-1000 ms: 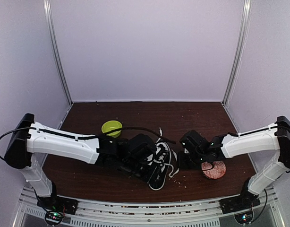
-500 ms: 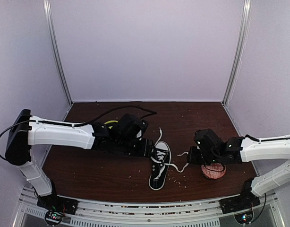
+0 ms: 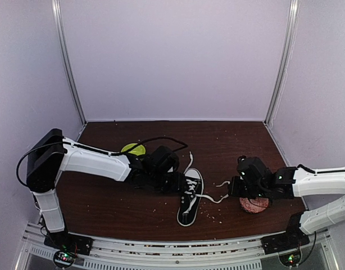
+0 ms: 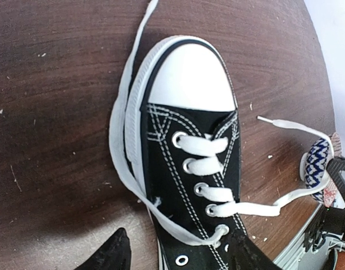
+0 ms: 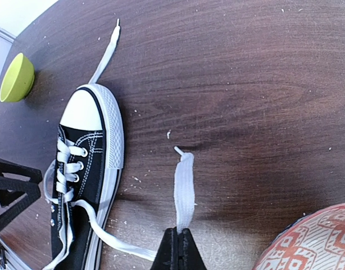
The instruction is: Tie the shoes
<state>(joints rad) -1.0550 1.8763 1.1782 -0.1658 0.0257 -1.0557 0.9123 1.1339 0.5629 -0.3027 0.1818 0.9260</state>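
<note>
The right claw (image 5: 178, 244) is pinched tight on one white lace (image 5: 184, 185), just beside a patterned bowl (image 5: 307, 242). The left claw (image 4: 178, 254) stands open astride the sneaker (image 3: 190, 197), which lies mid-counter (image 3: 116, 211); bare wood stretches beyond its toe.

Left arm (image 3: 94, 163), left of frame: white shell links, black joint housings, bulky black block at its outer end. A thin black cable (image 3: 155, 139) arcs off it near centre.

Right arm (image 3: 321, 181), right edge: same white-and-black build.

Left base (image 3: 66, 244) and right base (image 3: 280, 243), bottom edge: black, tiny green and red lights.

Left gripper (image 4: 178, 243): fingers (image 4: 113, 256) matte black, tapered. Right gripper (image 5: 178, 239): likewise black.
</note>
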